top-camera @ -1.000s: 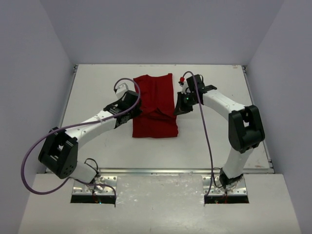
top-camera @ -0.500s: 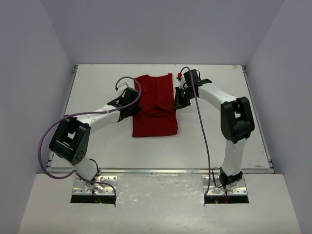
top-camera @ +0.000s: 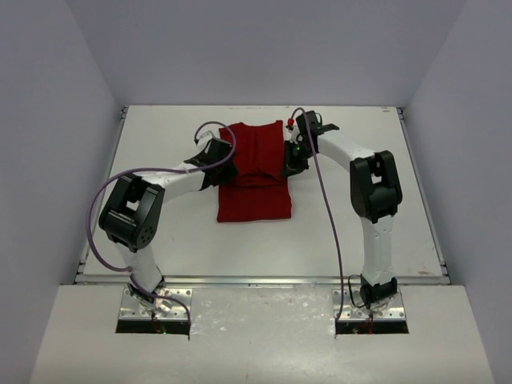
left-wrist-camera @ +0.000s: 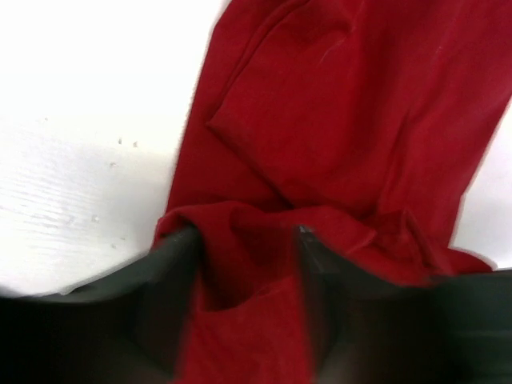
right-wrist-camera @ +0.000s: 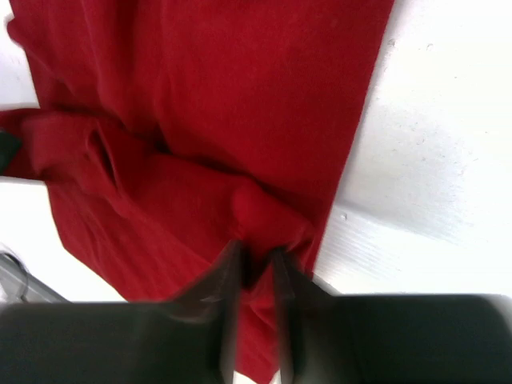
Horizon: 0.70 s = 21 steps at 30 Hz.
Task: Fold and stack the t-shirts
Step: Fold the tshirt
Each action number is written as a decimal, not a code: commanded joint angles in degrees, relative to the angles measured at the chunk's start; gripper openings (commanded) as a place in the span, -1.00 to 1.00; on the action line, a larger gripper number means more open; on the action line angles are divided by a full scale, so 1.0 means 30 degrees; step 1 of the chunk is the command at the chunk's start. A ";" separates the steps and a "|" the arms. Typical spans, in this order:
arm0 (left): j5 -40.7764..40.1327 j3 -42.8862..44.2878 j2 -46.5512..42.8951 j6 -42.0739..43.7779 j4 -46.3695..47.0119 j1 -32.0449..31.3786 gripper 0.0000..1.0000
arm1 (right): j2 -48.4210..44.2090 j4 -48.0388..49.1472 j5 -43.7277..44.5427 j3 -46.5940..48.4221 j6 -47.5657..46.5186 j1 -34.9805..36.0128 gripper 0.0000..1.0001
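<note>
The deep-red t-shirt [top-camera: 254, 172] lies lengthwise in the middle of the white table [top-camera: 160, 224], with a raised cross-fold about halfway along it. My left gripper [top-camera: 225, 162] is at the shirt's left edge on that fold. In the left wrist view the left gripper [left-wrist-camera: 248, 236] is open, with loose red cloth [left-wrist-camera: 352, 120] lying slack between its fingers. My right gripper [top-camera: 290, 160] is at the shirt's right edge. In the right wrist view the right gripper [right-wrist-camera: 256, 254] has its jaws nearly together, pinching a bunched ridge of the shirt [right-wrist-camera: 240, 96].
Grey walls close in the table on the left, the right and the far side. A metal rail [top-camera: 264, 280] runs along the near edge by the arm bases. Purple cables [top-camera: 104, 200] loop off both arms.
Both grippers have moved toward the far end of the table, dragging the shirt's fold with them. The left jaws have opened and released the cloth. The right jaws have barely parted.
</note>
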 commanded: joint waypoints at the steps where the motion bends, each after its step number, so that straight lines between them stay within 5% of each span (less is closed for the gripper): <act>1: -0.0459 0.0628 0.0163 -0.0432 0.0247 0.0240 0.23 | 0.0070 -0.0124 0.0521 0.1078 -0.0179 -0.0228 -0.48; 2: -0.0636 0.0657 0.0105 -0.0491 0.0099 0.0241 0.99 | 0.0070 -0.0124 0.0697 0.1136 -0.0121 -0.0286 -0.35; 3: -0.0841 0.0745 -0.0099 -0.0607 -0.0105 0.0241 1.00 | 0.0070 -0.0095 0.0844 0.1282 0.0025 -0.0316 -0.26; 5: -0.1279 0.0600 -0.0567 -0.0608 -0.0049 0.0241 1.00 | 0.0070 -0.0298 0.0845 0.1720 0.0114 -0.0432 -0.10; 10: -0.2422 -0.0190 -0.2852 0.0354 0.0945 -0.0255 0.98 | -0.0277 -0.0858 0.1169 0.3775 0.0085 -0.0463 -0.04; 12: -0.3386 -0.0367 -0.3524 0.0562 -0.0012 -0.0811 0.95 | -0.1214 0.0510 0.1051 0.1885 -0.0177 -0.0084 -0.04; 17: -0.4624 -0.0688 -0.3383 -0.1602 -0.3065 -0.2921 0.37 | -0.4318 0.2773 0.3656 -0.2752 0.0459 0.1440 -0.03; 21: -0.5851 -0.0688 -0.3029 -0.5027 -0.5409 -0.3655 0.29 | -0.4939 0.4587 0.5173 -0.5102 0.1316 0.3340 -0.11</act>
